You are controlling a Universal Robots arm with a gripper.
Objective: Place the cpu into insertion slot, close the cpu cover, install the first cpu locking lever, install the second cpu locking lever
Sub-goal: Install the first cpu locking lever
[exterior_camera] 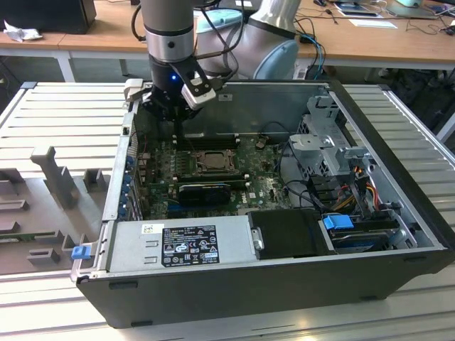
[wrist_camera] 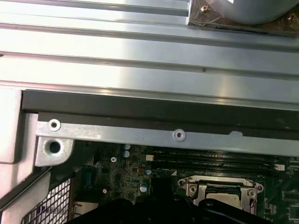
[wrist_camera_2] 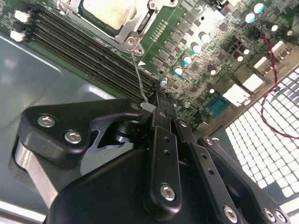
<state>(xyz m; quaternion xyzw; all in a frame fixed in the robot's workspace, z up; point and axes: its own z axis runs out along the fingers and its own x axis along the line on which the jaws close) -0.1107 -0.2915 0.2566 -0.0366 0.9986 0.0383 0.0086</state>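
A: Pale silver, that square on the green board (wrist_camera_2: 205, 28). Is it the chip?

B: Yes. The chip (wrist_camera_2: 110, 11) sits in the socket (exterior_camera: 231, 165), a little toward the exterior view's left of the frame's middle. The cover plate (wrist_camera_2: 142, 23) lies down around it, framing its metal top.

A: And the gripper?

B: In the exterior view the gripper (exterior_camera: 176, 128) hangs in the upper left part of the frame. It reaches down into the open computer case (exterior_camera: 284, 284) near the far wall, just beyond the socket.

A: Is it open or closed?

B: In the second wrist view its black fingers (wrist_camera_2: 163, 140) are drawn together, pinching the free end of a thin wire lever (wrist_camera_2: 139, 74).

A: Where does that wire run?

B: It runs from a corner of the cover plate, across the long black memory slots (wrist_camera_2: 88, 46), to the gripper's tips. It slants away from the socket rather than lying along its edge.

A: What else is there?

B: A grey power supply box (exterior_camera: 188, 245) sits against the case's near wall, low in the exterior view. The case rests on a ribbed metal table (exterior_camera: 64, 114).
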